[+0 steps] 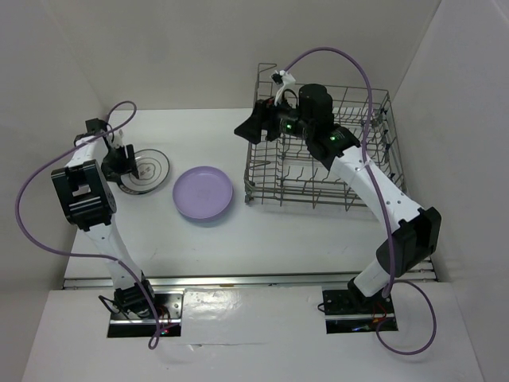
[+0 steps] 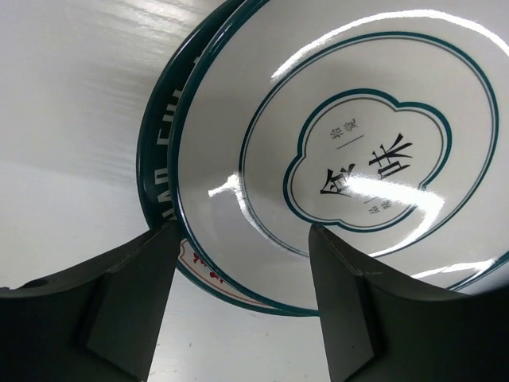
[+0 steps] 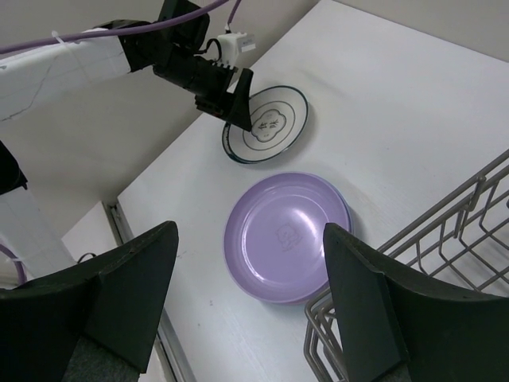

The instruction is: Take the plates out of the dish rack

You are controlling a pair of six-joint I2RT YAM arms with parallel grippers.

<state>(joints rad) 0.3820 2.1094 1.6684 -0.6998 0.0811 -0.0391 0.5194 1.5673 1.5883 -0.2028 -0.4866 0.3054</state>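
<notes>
Two white plates with dark teal rims (image 1: 149,169) lie stacked on the table at the left. In the left wrist view the top one (image 2: 358,151) has a printed centre. My left gripper (image 1: 123,165) is open, low at the stack's near rim (image 2: 242,294), a finger on each side. A lilac plate (image 1: 203,192) lies flat in the middle, on another plate whose bluish edge just shows (image 3: 347,213). My right gripper (image 1: 253,127) is open and empty, high over the dish rack's (image 1: 318,151) left edge, looking down on the lilac plate (image 3: 286,235). No plate shows in the rack.
The rack's wire corner (image 3: 413,263) reaches into the right wrist view. White walls close the table at the back and both sides. The left arm (image 3: 199,68) and its purple cable are to the left of the white plates (image 3: 266,123).
</notes>
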